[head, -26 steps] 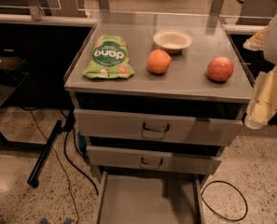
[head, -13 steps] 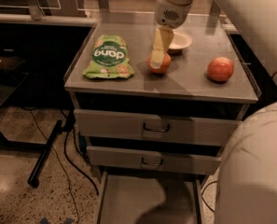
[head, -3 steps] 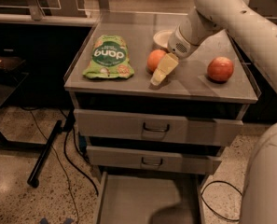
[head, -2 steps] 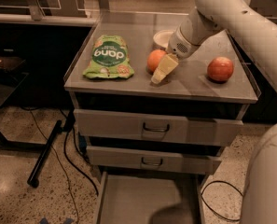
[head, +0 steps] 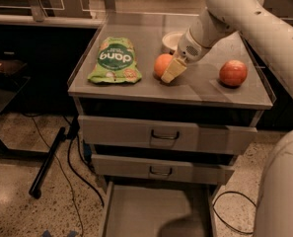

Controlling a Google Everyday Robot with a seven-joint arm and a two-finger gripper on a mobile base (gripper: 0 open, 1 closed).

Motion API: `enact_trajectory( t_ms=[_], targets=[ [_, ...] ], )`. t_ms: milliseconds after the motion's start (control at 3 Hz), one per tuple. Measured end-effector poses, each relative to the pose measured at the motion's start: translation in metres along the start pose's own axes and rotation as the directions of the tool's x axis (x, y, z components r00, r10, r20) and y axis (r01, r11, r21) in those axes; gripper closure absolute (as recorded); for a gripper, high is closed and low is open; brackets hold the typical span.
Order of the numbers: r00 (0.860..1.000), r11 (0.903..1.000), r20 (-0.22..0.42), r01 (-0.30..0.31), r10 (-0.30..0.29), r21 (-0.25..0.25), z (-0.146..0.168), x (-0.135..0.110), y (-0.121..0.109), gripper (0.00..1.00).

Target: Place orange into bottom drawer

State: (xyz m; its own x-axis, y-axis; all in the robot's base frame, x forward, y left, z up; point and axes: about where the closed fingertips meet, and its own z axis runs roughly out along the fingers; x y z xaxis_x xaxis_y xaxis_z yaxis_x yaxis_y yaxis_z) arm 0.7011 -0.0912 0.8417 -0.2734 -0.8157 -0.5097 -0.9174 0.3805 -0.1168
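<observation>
The orange (head: 162, 64) sits on the grey cabinet top (head: 200, 90), near the middle. My gripper (head: 171, 71) is low over the top, its pale fingers (head: 174, 69) right at the orange's right side, touching or nearly touching it. The arm reaches in from the upper right. The bottom drawer (head: 151, 212) is pulled out below, its flat grey floor bare.
A green snack bag (head: 114, 60) lies left of the orange. A white bowl (head: 173, 40) stands behind it. A red apple (head: 233, 73) sits at the right. Two upper drawers (head: 163, 136) are closed. Cables and a black stand leg lie on the floor at left.
Over the last second the gripper's fingers have closed in; the gripper stays beside the orange. Earlier the arm came in from the right and stood over the orange.
</observation>
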Motion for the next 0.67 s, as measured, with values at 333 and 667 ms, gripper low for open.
enact_trajectory(
  t_ms=[333,667],
  targets=[
    [1.000,1.0000,0.000,0.000,0.000,0.000,0.000,0.000,0.000,0.97],
    [0.999,0.9988,0.004,0.039,-0.039,0.029,-0.010,-0.005,0.014,1.00]
  ],
)
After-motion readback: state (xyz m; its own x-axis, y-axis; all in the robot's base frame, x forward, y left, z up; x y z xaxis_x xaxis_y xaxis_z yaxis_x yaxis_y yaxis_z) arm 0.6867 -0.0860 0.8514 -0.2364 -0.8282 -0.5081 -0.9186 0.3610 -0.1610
